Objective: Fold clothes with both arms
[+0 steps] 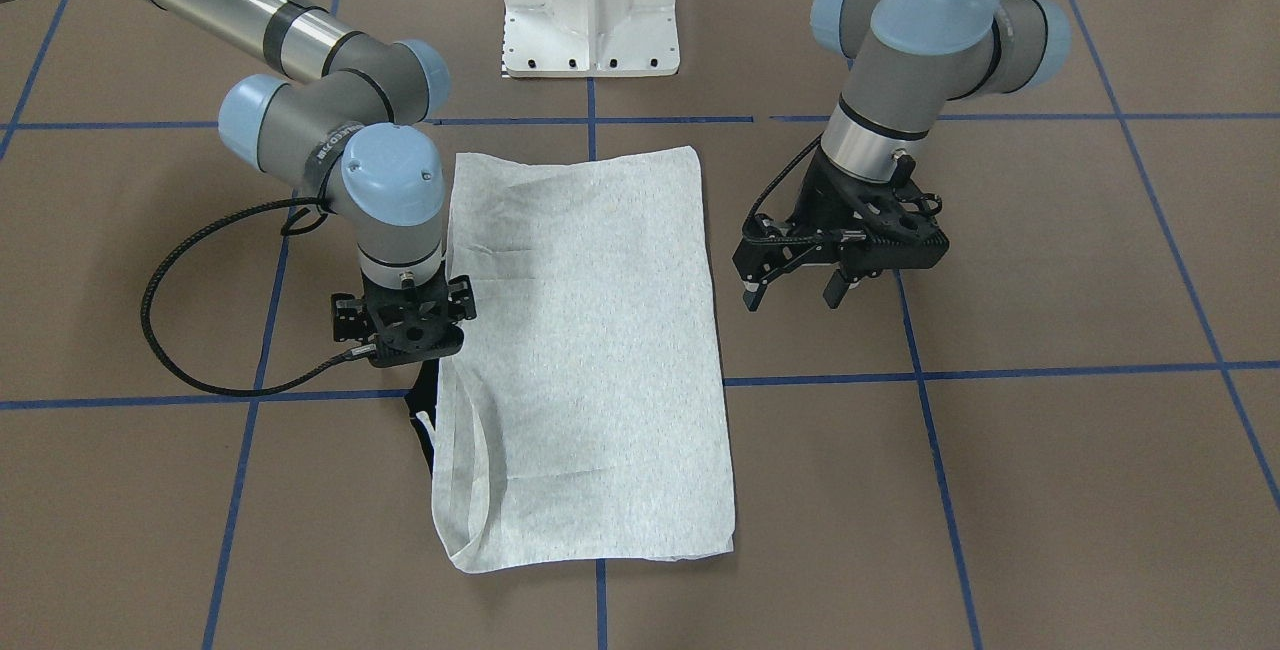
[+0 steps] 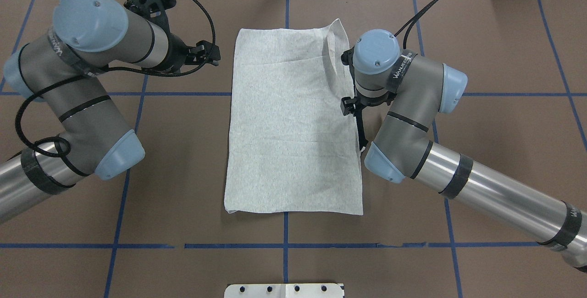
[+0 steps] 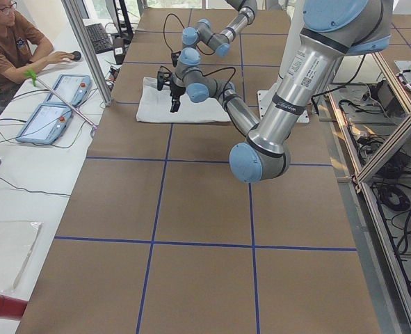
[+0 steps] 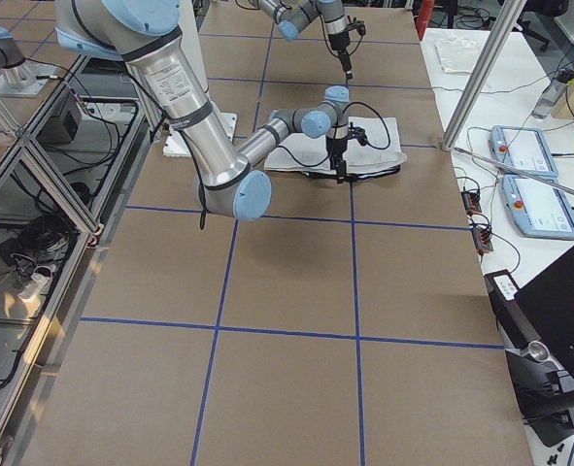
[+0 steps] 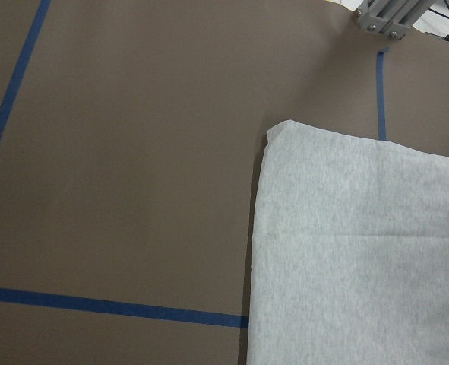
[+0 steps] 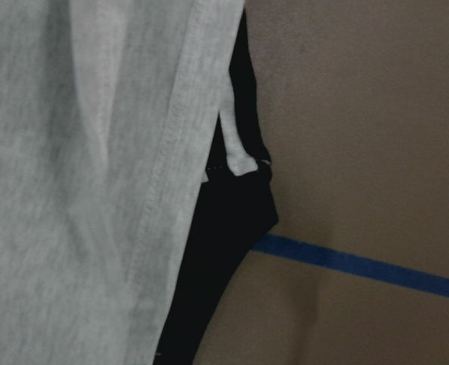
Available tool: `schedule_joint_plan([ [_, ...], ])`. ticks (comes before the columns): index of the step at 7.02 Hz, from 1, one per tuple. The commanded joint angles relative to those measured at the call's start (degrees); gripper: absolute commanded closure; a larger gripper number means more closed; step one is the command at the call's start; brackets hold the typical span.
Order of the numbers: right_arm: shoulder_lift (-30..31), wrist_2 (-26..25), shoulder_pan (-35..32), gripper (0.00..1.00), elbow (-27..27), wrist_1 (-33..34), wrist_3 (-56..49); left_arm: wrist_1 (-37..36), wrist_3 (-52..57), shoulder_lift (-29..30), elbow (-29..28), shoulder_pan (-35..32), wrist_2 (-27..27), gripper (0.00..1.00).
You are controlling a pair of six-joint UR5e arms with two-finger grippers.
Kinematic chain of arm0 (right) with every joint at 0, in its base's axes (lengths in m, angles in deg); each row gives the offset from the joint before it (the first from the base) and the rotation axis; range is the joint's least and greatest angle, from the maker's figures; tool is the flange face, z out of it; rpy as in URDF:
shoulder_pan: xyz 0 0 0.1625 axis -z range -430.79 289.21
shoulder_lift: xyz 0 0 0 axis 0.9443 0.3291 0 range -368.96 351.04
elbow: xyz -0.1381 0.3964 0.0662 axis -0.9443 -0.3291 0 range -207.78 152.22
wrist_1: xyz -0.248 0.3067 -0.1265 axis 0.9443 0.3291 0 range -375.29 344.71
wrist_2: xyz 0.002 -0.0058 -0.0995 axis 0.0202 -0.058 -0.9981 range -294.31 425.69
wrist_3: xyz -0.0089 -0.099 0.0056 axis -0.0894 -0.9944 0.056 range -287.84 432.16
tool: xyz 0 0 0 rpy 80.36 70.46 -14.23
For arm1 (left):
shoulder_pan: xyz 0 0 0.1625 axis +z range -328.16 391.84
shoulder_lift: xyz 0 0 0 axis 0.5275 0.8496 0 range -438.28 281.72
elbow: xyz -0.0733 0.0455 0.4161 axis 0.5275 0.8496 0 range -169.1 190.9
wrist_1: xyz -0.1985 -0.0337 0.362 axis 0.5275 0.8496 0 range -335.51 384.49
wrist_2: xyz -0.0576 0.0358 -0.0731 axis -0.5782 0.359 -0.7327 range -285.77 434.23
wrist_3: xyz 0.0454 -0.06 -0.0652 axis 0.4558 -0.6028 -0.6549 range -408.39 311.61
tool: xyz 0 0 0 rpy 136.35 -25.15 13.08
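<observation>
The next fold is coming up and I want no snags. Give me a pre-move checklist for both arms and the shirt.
1. Shirt lies flat as a rectangle: ok.
2. Left tool open and off the shirt: ok.
3. Right tool over the shirt's edge: ok.
4. Right tool's grip: cannot tell, hidden from view.
5. Collar tucked in: not ok, it pokes out at that edge.

The table (image 2: 183, 174) is evenly lit from above, shadows are thrown soft; sheen is caught on the right arm (image 2: 495, 195); the right wrist view is rendered dim, blurred.
</observation>
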Motion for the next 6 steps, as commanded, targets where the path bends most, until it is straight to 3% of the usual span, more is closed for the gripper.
schedule_joint_plan([
  [1, 0.47, 2.74, -2.20, 0.00, 0.69, -0.96, -0.64, -0.10, 0.11, -0.05, 0.10, 0.00, 0.09, 0.00],
  [4, -5.58, 2.93, -3.35, 0.00, -0.88, -0.87, -0.03, -0.19, 0.81, -0.13, 0.10, 0.00, 0.35, 0.00],
  [6, -13.48, 2.66, -3.26, 0.00, -13.22, -7.86, 0.32, -0.19, 0.90, -0.05, 0.19, -0.17, 0.70, 0.00],
])
